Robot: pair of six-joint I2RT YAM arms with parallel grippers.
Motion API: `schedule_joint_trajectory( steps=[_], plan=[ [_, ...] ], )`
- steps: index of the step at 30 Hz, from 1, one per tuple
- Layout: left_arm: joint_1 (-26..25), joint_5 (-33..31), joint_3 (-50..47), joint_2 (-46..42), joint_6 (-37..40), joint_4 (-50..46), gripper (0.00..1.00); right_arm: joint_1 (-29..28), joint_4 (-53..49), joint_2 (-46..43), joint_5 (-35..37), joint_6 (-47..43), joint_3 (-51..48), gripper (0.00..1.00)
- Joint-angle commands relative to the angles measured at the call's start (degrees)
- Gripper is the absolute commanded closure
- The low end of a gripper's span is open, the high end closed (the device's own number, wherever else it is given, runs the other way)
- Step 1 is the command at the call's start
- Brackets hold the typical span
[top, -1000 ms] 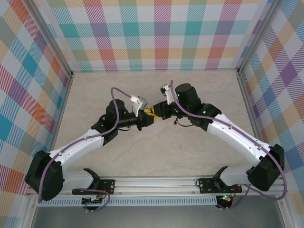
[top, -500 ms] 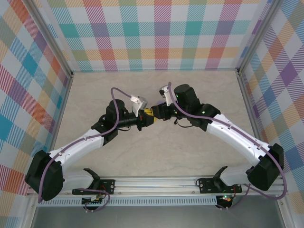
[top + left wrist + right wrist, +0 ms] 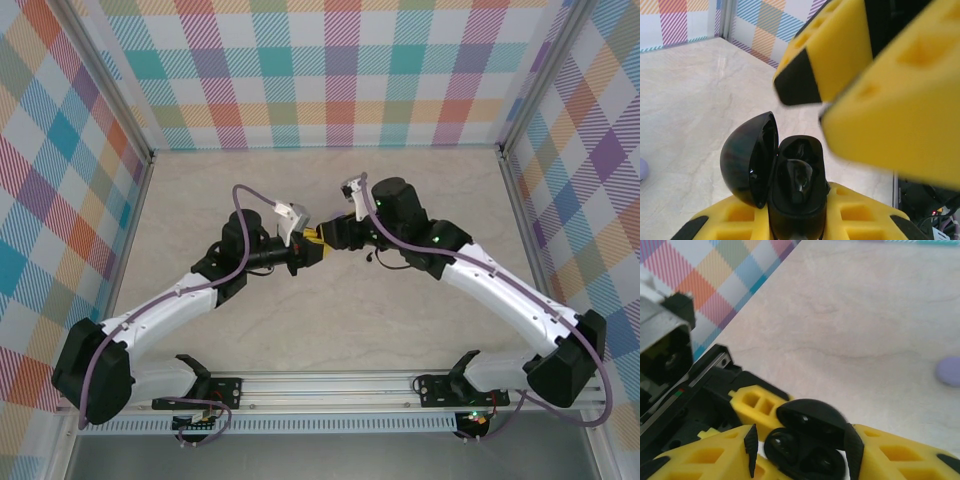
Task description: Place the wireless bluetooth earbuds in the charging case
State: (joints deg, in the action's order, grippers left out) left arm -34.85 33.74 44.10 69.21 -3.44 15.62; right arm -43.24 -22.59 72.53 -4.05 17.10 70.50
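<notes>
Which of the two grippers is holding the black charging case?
The left gripper: its yellow jaws clamp the open black charging case from both sides, whereas the right gripper hangs over it with jaws apart.

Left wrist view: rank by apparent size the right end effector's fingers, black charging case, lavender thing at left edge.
1. Right end effector's fingers, inflated by nearness
2. Charging case
3. Lavender thing, cropped by frame

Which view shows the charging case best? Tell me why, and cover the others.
Left wrist: the charging case sits centred, lid swung open, wells visible, gripped low in the left jaws. Right wrist shows it cut off by the bottom edge. Top external: too small to make out.
</notes>
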Motion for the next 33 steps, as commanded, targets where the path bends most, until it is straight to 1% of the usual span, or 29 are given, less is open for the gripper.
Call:
schedule_joint_trajectory(
  steps=[1, 6, 9, 14, 18, 20, 23, 28, 33],
  plan=[
    [-0.9, -0.2, 0.1, -3.0, 2.0, -1.6, 0.95, -0.1, -3.2, -2.4, 9.1, 0.7, 1.0, 0.49],
    [-0.9, -0.7, -1.3, -6.3, 2.3, -4.1, 0.95, 0.8, -11.2, -1.3, 19.1, 2.3, 3.1, 0.48],
    [-0.9, -1.5, -2.1, -8.7, 2.7, -6.0, 0.95, 3.9, -15.2, 0.4, 20.3, 4.5, 3.1, 0.46],
    [-0.9, -2.6, -2.9, -12.5, 2.9, -8.9, 0.95, 9.5, -18.7, 5.5, 14.8, 5.6, 2.3, 0.46],
    [-0.9, -3.8, -2.6, -14.4, 3.0, -11.4, 0.95, 12.4, -20.2, 10.7, 10.2, 5.2, 2.1, 0.47],
    [-0.9, -4.3, -2.5, -14.9, 2.7, -12.0, 0.95, 13.9, -20.8, 14.0, 8.3, 5.0, 2.2, 0.49],
    [-0.9, -4.5, -2.4, -15.2, 1.8, -12.0, 0.95, 15.2, -21.0, 18.5, 7.2, 4.7, 2.6, 0.56],
    [-0.9, -4.5, -1.8, -15.3, 0.9, -12.0, 0.95, 16.6, -21.0, 24.9, 8.0, 5.4, 3.6, 0.68],
    [-0.9, -4.6, -1.8, -15.3, 0.8, -11.9, 0.95, 17.3, -19.1, 30.1, 7.1, 4.2, 5.0, 0.75]
  ],
)
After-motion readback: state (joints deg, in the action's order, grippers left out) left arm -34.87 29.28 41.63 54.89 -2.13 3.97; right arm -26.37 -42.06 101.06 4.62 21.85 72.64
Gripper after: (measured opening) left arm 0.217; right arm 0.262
